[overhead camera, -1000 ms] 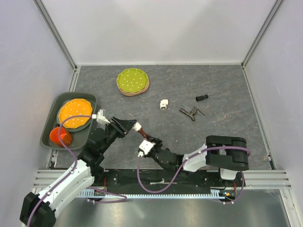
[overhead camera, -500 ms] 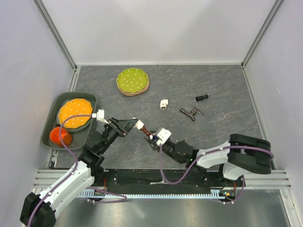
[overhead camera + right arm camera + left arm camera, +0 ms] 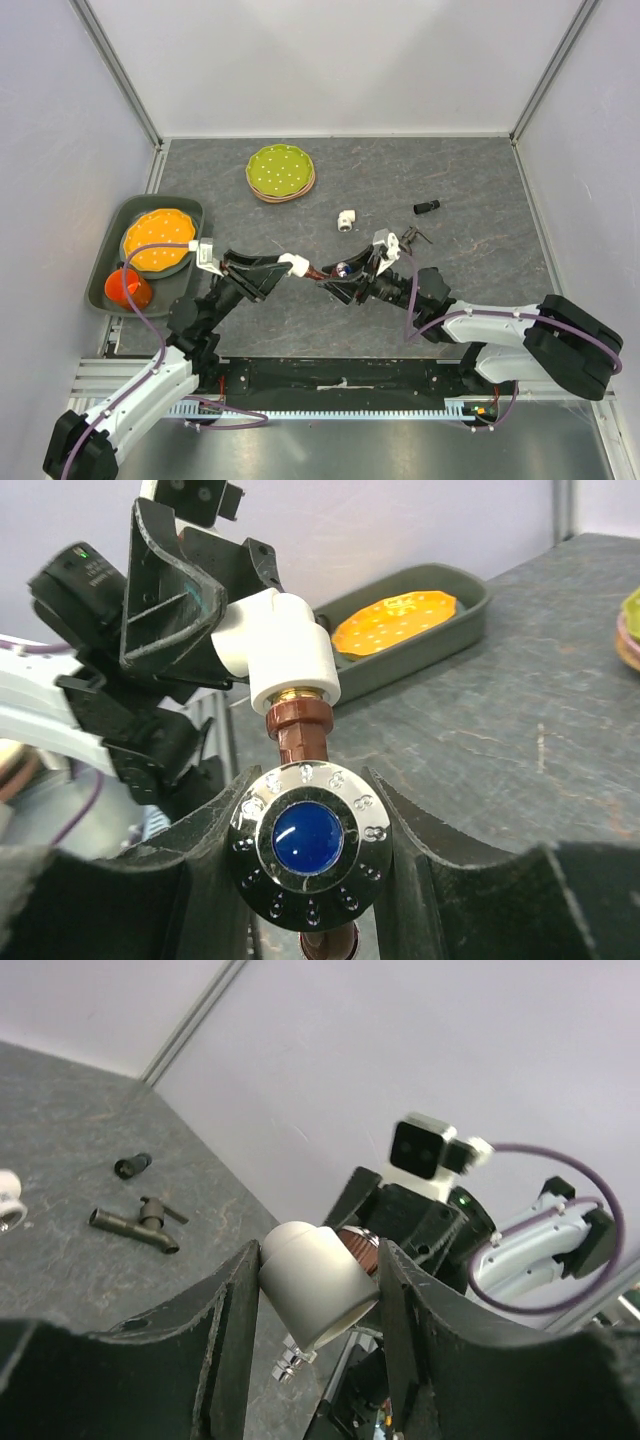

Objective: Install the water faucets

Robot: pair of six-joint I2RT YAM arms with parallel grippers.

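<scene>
Water faucets, one reddish-brown [image 3: 302, 730] and one dark grey [image 3: 130, 1226], share a dark stone-patterned table [image 3: 480, 180]. At its left edge a grey-green tray [image 3: 150, 202] holds an orange plate [image 3: 158, 240] and an orange cup [image 3: 127, 290]. A green-topped plate stack [image 3: 280, 172] sits further back. Above the near middle, the left gripper [image 3: 272, 270] is clamped on a white elbow fitting [image 3: 285, 645]. The right gripper [image 3: 310, 825] pinches the reddish-brown faucet by its chrome top, brass end in that elbow. The dark grey faucet lies right of centre, near a second elbow [image 3: 346, 220] and a short black cylinder [image 3: 427, 207].
</scene>
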